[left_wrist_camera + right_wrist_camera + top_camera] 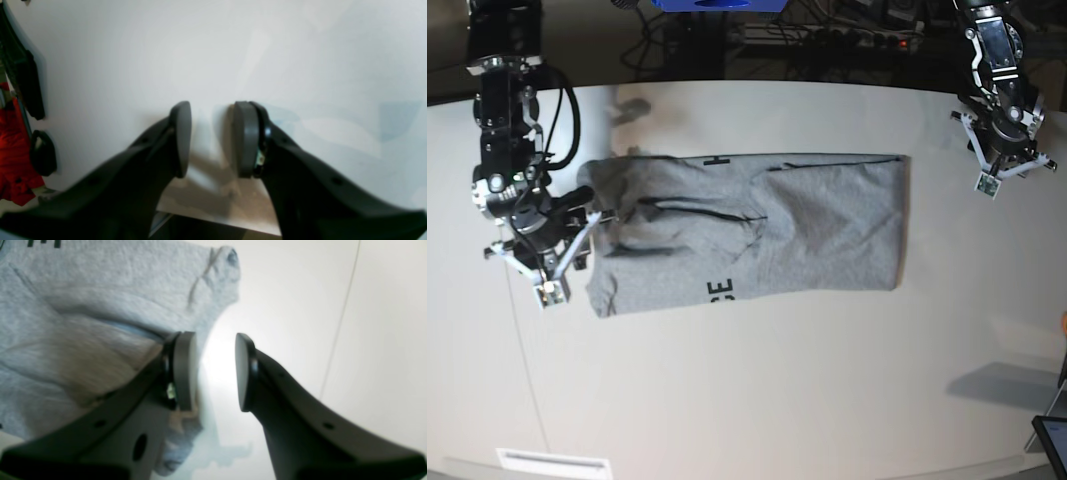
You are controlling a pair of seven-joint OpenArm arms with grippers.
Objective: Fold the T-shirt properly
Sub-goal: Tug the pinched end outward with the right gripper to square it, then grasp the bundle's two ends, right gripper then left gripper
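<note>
One T-shirt [757, 235], heather grey with scraps of black lettering showing, lies folded into a long band across the middle of the white tabletop [757, 400]. Right gripper [215, 371]: jaws parted with nothing between them, one pad just beside the shirt's crumpled sleeve end, at the garment's left edge in the base view. Left gripper [211, 138]: released, empty, over bare tabletop well apart from the shirt, beyond its far end.

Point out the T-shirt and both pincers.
T-shirt [827, 225], base view, plain grey body panel.
Right pincer [215, 371], right wrist view, gap between open pads.
Left pincer [211, 138], left wrist view, gap between open pads.
</note>
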